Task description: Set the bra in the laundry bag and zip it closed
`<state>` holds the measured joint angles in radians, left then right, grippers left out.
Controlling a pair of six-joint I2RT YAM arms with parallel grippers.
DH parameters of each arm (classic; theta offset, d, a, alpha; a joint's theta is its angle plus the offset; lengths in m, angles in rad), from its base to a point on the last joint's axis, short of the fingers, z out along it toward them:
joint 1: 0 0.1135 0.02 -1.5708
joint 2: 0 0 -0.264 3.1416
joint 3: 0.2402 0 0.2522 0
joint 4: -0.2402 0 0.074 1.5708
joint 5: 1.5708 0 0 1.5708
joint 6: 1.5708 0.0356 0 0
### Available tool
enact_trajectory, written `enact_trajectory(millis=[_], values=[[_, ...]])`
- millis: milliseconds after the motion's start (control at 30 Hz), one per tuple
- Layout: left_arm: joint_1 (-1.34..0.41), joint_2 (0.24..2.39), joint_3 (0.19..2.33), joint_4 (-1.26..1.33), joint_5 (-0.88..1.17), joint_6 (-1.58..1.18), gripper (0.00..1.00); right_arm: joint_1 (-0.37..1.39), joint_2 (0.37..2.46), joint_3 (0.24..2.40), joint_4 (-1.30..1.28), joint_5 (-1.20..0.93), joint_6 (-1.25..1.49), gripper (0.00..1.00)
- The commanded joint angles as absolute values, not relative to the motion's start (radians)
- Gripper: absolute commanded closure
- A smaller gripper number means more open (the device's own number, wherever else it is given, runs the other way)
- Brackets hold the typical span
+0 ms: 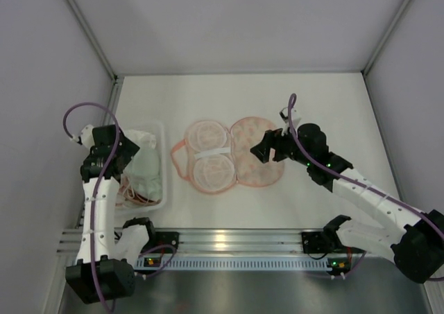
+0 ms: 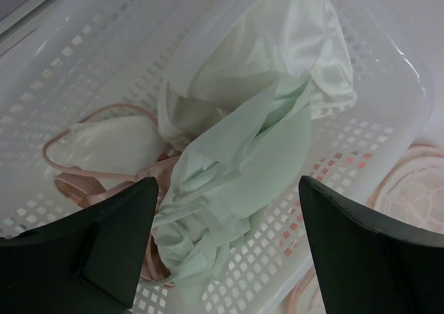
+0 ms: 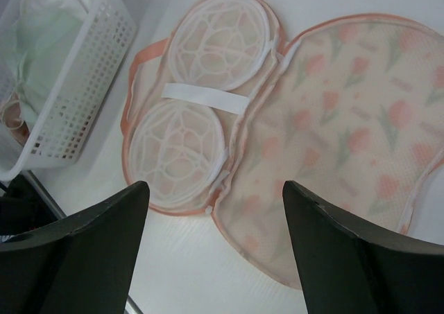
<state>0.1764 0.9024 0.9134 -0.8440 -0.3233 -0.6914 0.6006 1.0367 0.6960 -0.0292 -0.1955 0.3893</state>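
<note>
The laundry bag point(image 1: 258, 158) lies open and flat mid-table. Its right half point(image 3: 347, 141) shows the cream floral print. Its pink-rimmed left half point(image 3: 187, 134) holds two round white lattice cups with a white band across them. A mint-green bra point(image 2: 257, 154) lies crumpled in the white basket point(image 1: 161, 130), beside a white garment and a pale cup with pink rim point(image 2: 104, 144). My left gripper point(image 2: 227, 189) hangs open just above the mint-green bra, touching nothing. My right gripper point(image 3: 215, 189) is open and empty above the bag's right half.
The perforated white basket point(image 3: 90, 71) stands left of the bag, close to the left wall. A pink loop strap point(image 1: 177, 163) sticks out from the bag toward the basket. Grey walls enclose the table, and a metal rail point(image 1: 236, 241) runs along its near edge.
</note>
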Motion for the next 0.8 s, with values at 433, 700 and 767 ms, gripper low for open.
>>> enact_trajectory(millis=[433,700,767], values=[[0.183,0.95,0.811,-0.597,-0.236,-0.706,0.38,0.618,1.011,0.733,-0.031,-0.109,0.377,0.21],[0.184,0.963,0.769,-0.575,-0.288,-0.699,0.34,0.618,1.032,0.745,-0.034,-0.112,0.379,0.21],[0.184,0.971,0.761,-0.563,-0.279,-0.704,0.34,0.618,1.034,0.749,-0.038,-0.112,0.379,0.21]])
